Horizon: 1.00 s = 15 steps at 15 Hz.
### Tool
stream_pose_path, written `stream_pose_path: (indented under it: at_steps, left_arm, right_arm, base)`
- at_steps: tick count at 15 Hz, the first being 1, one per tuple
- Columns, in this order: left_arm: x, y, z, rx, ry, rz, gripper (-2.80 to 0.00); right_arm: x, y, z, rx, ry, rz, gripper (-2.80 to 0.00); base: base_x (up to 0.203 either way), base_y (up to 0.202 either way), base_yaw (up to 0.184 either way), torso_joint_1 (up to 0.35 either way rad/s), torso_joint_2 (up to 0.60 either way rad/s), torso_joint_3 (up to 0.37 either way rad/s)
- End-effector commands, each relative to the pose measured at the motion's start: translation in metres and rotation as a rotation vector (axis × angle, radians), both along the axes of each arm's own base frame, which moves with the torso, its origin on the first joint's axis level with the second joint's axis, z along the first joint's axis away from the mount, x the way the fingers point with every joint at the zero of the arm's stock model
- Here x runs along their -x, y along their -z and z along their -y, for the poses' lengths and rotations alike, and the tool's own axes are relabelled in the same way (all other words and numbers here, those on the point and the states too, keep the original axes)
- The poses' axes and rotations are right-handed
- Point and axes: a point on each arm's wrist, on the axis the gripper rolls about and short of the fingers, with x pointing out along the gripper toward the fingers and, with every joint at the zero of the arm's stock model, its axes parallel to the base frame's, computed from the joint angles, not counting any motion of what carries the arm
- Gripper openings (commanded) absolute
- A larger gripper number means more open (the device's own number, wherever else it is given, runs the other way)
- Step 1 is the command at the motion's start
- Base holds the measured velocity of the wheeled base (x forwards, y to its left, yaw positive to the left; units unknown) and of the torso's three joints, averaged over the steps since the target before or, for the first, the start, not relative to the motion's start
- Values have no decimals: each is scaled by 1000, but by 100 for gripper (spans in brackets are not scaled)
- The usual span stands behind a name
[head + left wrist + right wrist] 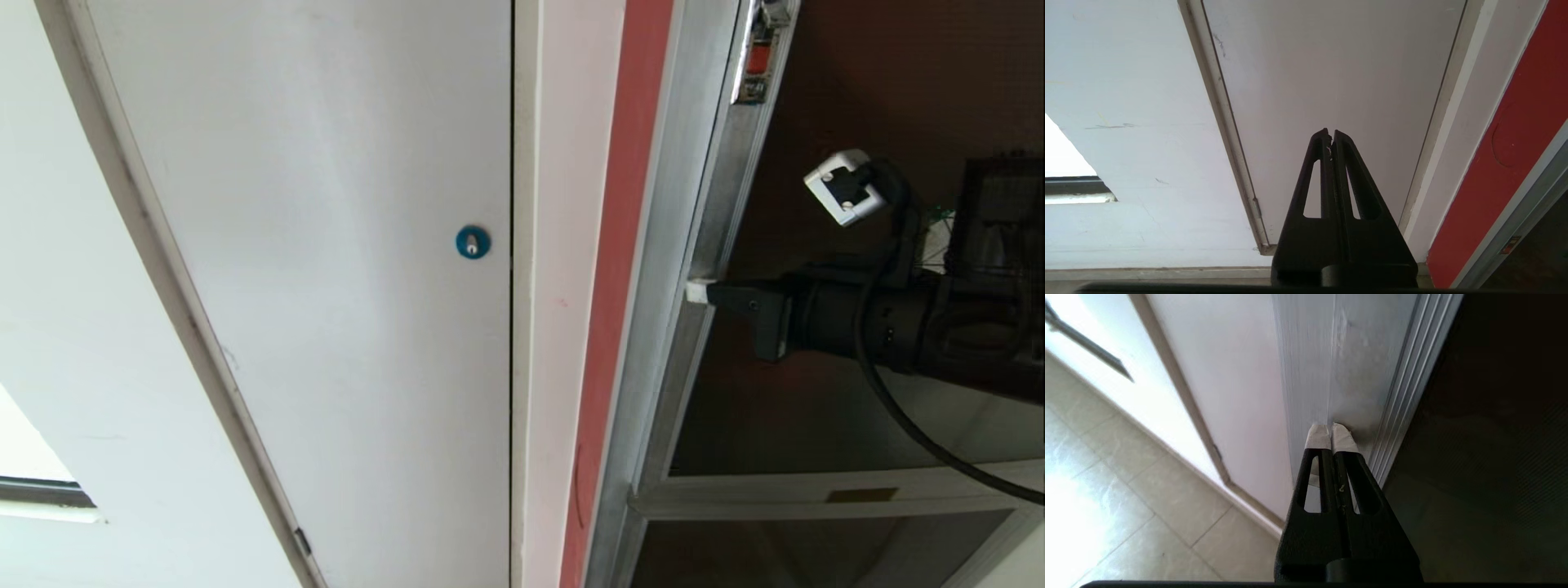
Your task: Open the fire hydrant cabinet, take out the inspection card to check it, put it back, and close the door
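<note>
Against the door (857,122) frame, the right end effector (700,291) presses closed and empty, glass hiding the interior.

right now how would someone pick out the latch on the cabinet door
Find the silver-framed cabinet right of the white panel with the blue lock. Follow the door frame's left edge to the top of the head view. The latch is the small red piece there, the only red on that silver strip.
</note>
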Motion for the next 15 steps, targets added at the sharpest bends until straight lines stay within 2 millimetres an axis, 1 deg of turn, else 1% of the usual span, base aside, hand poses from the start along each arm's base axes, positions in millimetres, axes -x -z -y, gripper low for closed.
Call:
stream_pose_path:
  at_steps: [1,2,5,10,12,15]
  left_arm:
    - [-1,3,0,0,0,-12,-280]
    - [-1,3,0,0,0,-12,-280]
    - [-1,3,0,0,0,-12,-280]
    - [-1,3,0,0,0,-12,-280]
    - [-1,3,0,0,0,-12,-280]
    - [-1,3,0,0,0,-12,-280]
  right_arm:
    - [-22,6,-6,-4,46,30,-280]
    - [-25,3,-7,-9,62,47,-280]
    - [-24,-2,-6,-14,66,62,-280]
    - [-11,-4,-2,-21,66,62,-280]
    - [-4,-7,1,-25,65,73,-280]
    - [7,-6,4,-39,63,64,-280]
  base:
    - [0,0,0,0,0,0]
    - [0,0,0,0,0,0]
    - [0,0,0,0,0,0]
    - [0,0,0,0,0,0]
    - [0,0,0,0,0,0]
    - [0,0,0,0,0,0]
